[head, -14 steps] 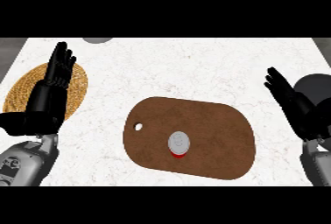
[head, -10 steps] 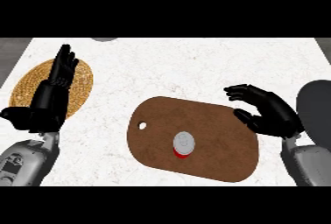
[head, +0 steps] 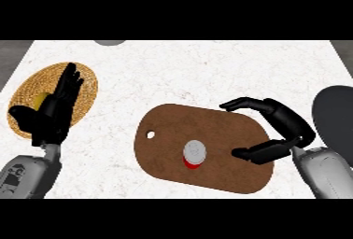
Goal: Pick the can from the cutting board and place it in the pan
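so the can point(head: 194, 153) is standing upright on the brown cutting board point(head: 207, 140), a bit below the board's middle, grey top facing up with a sliver of red side showing underneath at about 6 o'clock. the board is a rounded oblong lying tilted on the white marbled counter point(head: 193, 70), with a small hole point(head: 150, 135) near its 9 o'clock end. the right hand point(head: 279, 130) is over the board's 3 o'clock end, fingers and thumb curved into a wide c shape that opens toward the can, fingers arching at the top and the thumb point(head: 258, 151) pointing in low, just beside the can but not touching it, so it's spread apart and holding nothing. the pan point(head: 335, 116) is the dark grey round thing at the 3 o'clock edge of the view, partly cut off and partly behind the right forearm, near the board's right end. over at 9 o'clock the left hand point(head: 52, 114) rests open with fingers straight and pointing up, sitting in front of a woven round mat point(head: 79, 88) with something yellowish point(head: 40, 99) peeking out from behind the fingers, can't tell what it is. there's also a bit of a grey round object point(head: 110, 42) at 11 o'clock on the counter's far edge, mostly cut off.
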{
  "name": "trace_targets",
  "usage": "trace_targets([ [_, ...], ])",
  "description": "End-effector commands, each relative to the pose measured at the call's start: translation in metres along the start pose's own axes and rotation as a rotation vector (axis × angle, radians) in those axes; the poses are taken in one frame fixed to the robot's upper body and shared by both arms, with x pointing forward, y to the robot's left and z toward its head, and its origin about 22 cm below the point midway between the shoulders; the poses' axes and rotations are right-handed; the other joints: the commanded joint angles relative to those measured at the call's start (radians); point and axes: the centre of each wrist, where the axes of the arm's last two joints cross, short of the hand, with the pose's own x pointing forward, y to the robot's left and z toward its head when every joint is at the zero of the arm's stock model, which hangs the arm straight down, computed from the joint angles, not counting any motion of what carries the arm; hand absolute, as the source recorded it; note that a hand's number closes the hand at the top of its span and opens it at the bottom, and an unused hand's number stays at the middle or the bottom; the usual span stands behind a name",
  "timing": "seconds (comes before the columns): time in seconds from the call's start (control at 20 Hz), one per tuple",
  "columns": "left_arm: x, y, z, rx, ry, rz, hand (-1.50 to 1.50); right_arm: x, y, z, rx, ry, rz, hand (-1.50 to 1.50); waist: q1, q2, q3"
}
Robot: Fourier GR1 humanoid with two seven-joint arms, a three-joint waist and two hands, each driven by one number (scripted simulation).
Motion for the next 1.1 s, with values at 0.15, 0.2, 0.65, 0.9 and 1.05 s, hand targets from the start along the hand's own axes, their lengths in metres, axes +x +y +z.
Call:
trace_targets([
  [0.15, -0.011, 0.006, 0.003, 0.016, 0.019, -0.001, 0.00, 0.055, -0.081, 0.011, 0.092, -0.069, 0.231, -1.50, -0.009, -0.009, -0.002],
  [0.2, -0.020, -0.004, -0.004, 0.011, 0.042, 0.005, 0.00, 0.060, -0.090, 0.005, 0.139, -0.047, 0.279, -1.50, -0.012, -0.005, -0.002],
  [0.65, -0.016, 0.004, -0.008, -0.008, 0.029, 0.012, 0.00, 0.155, -0.099, -0.052, 0.320, 0.071, 0.500, -1.50, -0.006, -0.008, -0.004],
  [0.9, -0.021, 0.013, 0.002, -0.006, 0.042, 0.012, 0.00, 0.167, -0.056, -0.070, 0.320, 0.039, 0.566, -1.50, -0.006, -0.009, -0.002],
  [1.05, -0.012, -0.004, 0.017, 0.015, 0.018, 0.010, 0.00, 0.180, -0.044, -0.084, 0.312, 0.043, 0.530, -1.50, -0.003, -0.011, -0.002],
])
